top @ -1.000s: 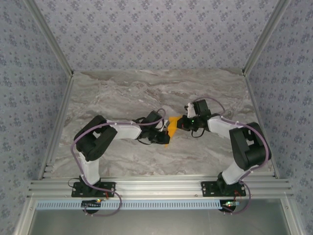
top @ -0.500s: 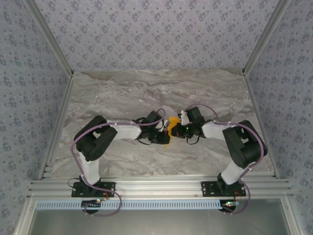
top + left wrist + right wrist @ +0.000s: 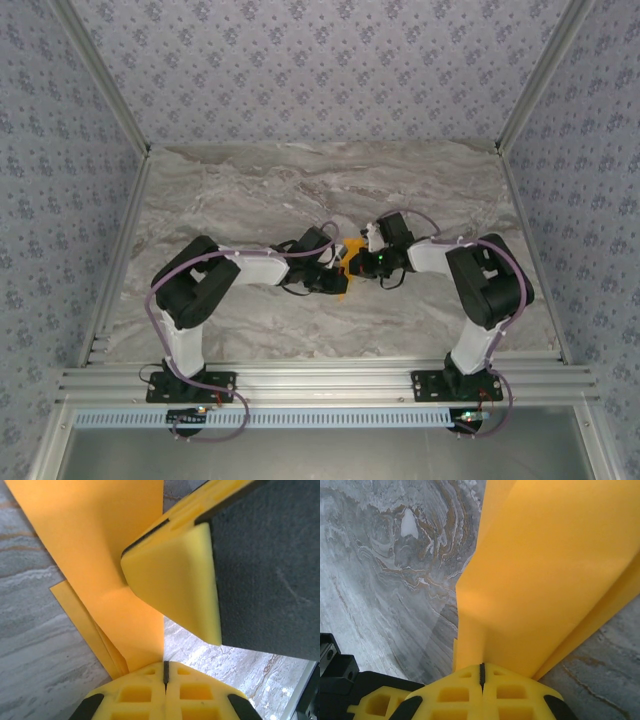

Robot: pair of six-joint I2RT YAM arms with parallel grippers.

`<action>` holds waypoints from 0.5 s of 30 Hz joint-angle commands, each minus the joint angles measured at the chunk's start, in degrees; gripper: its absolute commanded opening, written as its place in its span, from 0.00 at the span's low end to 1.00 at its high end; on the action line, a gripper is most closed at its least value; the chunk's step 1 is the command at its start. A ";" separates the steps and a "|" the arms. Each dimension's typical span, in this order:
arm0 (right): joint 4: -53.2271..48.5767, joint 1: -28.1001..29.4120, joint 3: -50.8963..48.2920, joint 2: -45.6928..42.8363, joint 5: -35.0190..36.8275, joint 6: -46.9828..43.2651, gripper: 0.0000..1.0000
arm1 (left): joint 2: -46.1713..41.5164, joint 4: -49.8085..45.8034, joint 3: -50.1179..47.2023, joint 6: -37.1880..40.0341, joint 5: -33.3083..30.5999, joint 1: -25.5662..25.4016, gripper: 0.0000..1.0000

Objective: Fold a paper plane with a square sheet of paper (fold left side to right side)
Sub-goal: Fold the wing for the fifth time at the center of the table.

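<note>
Top view: my left claw (image 3: 335,273) and right claw (image 3: 360,264) meet tip to tip near the middle of the marble table (image 3: 250,190); the orange paper (image 3: 352,246) sits between them, mostly covered; jaws are too small to read here.

Left wrist: my left claw (image 3: 164,667) has its jaws together, clamped on the paper's near end; the orange paper (image 3: 95,525) runs up and to the left from the seam, lifted off the marble, with folded layers showing along its left edge; my right claw's yellow finger (image 3: 175,580) meets the paper from the right, its dark body behind.

Right wrist: my right claw (image 3: 481,670) has its jaws together, pinched on the orange paper (image 3: 550,565); the paper rises straight out of the seam, a second layer peeking along its right edge, marble underneath.
</note>
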 commanded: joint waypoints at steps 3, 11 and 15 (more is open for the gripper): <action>-2.19 -2.75 3.05 3.08 4.20 -3.65 0.05 | 2.34 -5.80 -2.58 0.14 -2.66 -0.12 0.02; -4.83 -4.93 6.64 5.27 3.74 -5.64 0.05 | 2.47 -5.58 -3.11 0.11 -2.86 -0.07 0.02; -6.00 -6.02 8.14 6.22 3.68 -6.45 0.05 | 2.70 -5.58 -3.11 0.05 -2.77 -0.09 0.02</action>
